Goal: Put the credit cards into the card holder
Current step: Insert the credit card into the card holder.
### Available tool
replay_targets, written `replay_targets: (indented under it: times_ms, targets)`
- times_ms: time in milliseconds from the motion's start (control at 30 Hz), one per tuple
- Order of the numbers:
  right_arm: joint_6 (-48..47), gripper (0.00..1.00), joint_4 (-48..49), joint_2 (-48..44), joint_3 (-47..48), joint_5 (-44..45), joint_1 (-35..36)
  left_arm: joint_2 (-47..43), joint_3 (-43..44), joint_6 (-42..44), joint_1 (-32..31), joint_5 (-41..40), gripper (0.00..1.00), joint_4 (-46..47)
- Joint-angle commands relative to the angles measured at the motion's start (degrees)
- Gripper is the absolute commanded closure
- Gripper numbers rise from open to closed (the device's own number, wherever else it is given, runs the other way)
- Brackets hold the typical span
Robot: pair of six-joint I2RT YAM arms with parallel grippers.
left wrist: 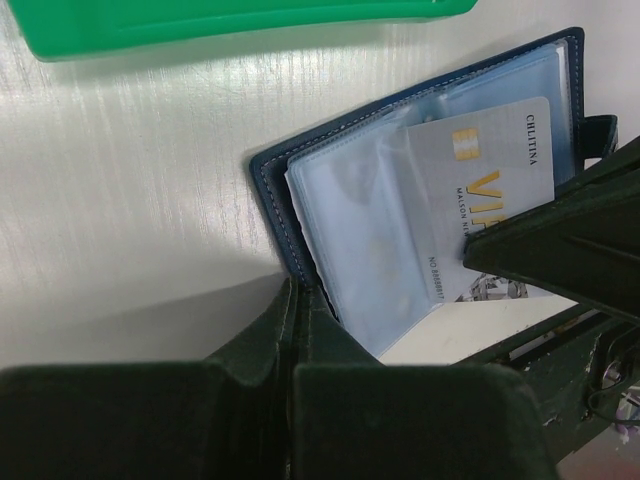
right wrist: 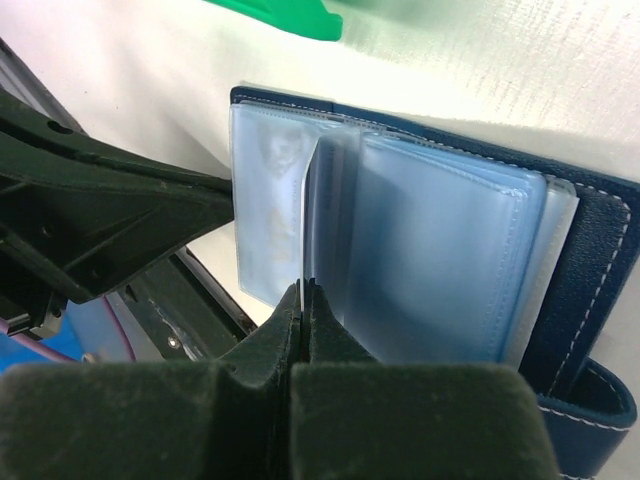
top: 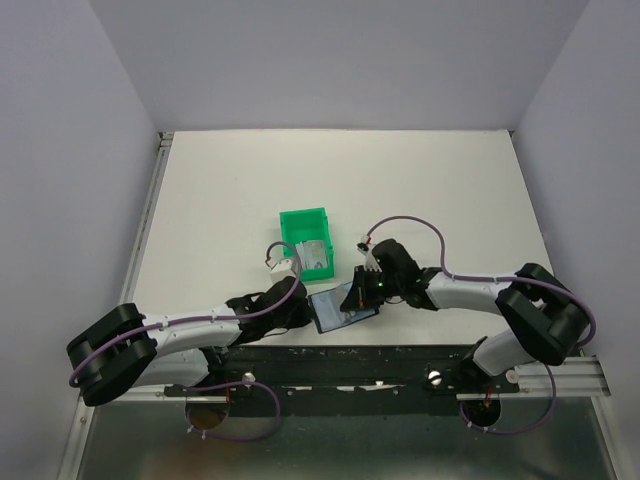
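The navy card holder (top: 338, 308) lies open near the table's front edge, its clear plastic sleeves (left wrist: 370, 230) fanned up. My left gripper (left wrist: 297, 292) is shut on the edge of the holder's (left wrist: 268, 190) navy cover. My right gripper (right wrist: 304, 288) is shut on a silver credit card (left wrist: 487, 190) with gold lettering. In the right wrist view that card (right wrist: 303, 215) shows edge-on, standing among the sleeves of the holder (right wrist: 590, 270). More pale grey cards lie in the green bin.
The green plastic bin (top: 303, 224) stands just behind the holder. Its rim (left wrist: 200, 25) fills the top of the left wrist view. The black base rail (top: 400, 360) runs along the front edge close below the holder. White walls enclose the table.
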Motion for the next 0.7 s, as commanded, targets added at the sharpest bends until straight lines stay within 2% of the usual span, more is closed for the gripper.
replay_targets:
  times_ms: [0,167,667]
  targets:
    - [0.56,1.0,3.39,1.01,-0.85,-3.8,0.38,1.31,-0.43,0.54,-0.42,1.25,1.0,-1.35]
    - [1.61,0.99,5.76,2.77,-1.03,-5.82,0.38,1.66,-0.26,0.54,-0.34,1.25,1.0,-1.35]
    - [2.57,0.99,21.57,11.55,-3.66,-10.65,0.38,2.28,-0.08,0.72,-0.34,1.51,1.0,-1.08]
